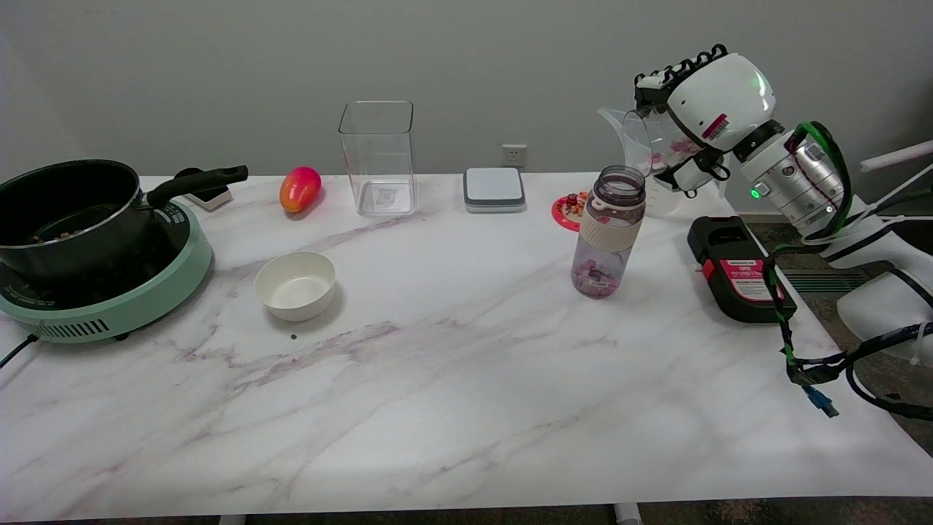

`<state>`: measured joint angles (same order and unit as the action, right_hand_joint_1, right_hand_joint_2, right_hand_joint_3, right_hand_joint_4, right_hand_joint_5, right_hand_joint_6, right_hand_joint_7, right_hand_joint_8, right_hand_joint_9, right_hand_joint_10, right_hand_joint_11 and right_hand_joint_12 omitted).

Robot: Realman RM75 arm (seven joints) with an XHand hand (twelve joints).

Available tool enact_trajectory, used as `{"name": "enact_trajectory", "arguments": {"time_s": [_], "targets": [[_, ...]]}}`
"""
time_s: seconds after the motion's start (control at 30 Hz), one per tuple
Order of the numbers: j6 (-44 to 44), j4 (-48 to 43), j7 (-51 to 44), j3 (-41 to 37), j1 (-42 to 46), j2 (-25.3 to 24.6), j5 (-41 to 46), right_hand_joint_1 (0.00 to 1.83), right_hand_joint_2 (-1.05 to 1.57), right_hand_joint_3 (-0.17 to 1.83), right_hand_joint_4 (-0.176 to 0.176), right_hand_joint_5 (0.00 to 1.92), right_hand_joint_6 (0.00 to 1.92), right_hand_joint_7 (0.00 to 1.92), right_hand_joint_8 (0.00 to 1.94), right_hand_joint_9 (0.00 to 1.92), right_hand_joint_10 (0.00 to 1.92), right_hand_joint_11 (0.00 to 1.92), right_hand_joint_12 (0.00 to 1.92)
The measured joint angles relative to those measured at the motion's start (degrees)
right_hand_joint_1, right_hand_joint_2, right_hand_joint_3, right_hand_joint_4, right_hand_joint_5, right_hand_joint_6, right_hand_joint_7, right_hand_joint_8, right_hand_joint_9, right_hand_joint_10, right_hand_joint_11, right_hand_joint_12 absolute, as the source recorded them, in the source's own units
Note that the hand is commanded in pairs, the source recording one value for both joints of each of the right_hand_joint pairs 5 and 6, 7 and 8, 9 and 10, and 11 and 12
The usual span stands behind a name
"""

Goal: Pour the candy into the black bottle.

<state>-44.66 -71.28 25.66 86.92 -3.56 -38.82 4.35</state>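
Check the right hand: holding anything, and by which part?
Yes. The right hand holds a clear cup with pink candy in it, gripped around its body, lifted and tilted above the bottle.

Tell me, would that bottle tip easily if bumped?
Probably. The bottle stands tall and narrow, with only a little candy at the bottom, so it looks light. It has no lid on, so candy could spill. Its smooth sides might slip in fingers.
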Motion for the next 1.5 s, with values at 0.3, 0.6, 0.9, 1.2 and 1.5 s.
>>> {"name": "enact_trajectory", "arguments": {"time_s": [0.3, 0.6, 0.9, 1.2, 1.5], "targets": [[0.4, -0.1, 0.8, 0.0, -0.8, 0.1, -1.9, 1.45, 0.55, 1.07, 0.000, 1.29, 1.29, 1.39, 1.39, 1.34, 1.34, 1.11, 1.11], [0.8, -0.2, 1.4, 0.0, -1.3, 0.1, -3.4, 1.46, 0.54, 1.07, 0.000, 1.29, 1.29, 1.39, 1.39, 1.33, 1.33, 1.11, 1.11], [1.0, -0.4, 1.7, 0.0, -1.5, 0.1, -4.2, 1.46, 0.54, 1.07, 0.000, 1.29, 1.29, 1.38, 1.38, 1.33, 1.33, 1.11, 1.11], [1.1, -0.4, 1.8, -0.2, -1.7, 0.1, -4.9, 1.45, 0.53, 1.08, 0.000, 1.29, 1.29, 1.38, 1.38, 1.33, 1.33, 1.11, 1.11], [1.1, -0.2, 2.1, -0.5, -2.0, 0.2, -6.2, 1.45, 0.52, 1.10, 0.000, 1.29, 1.29, 1.38, 1.38, 1.33, 1.33, 1.11, 1.11]]}}
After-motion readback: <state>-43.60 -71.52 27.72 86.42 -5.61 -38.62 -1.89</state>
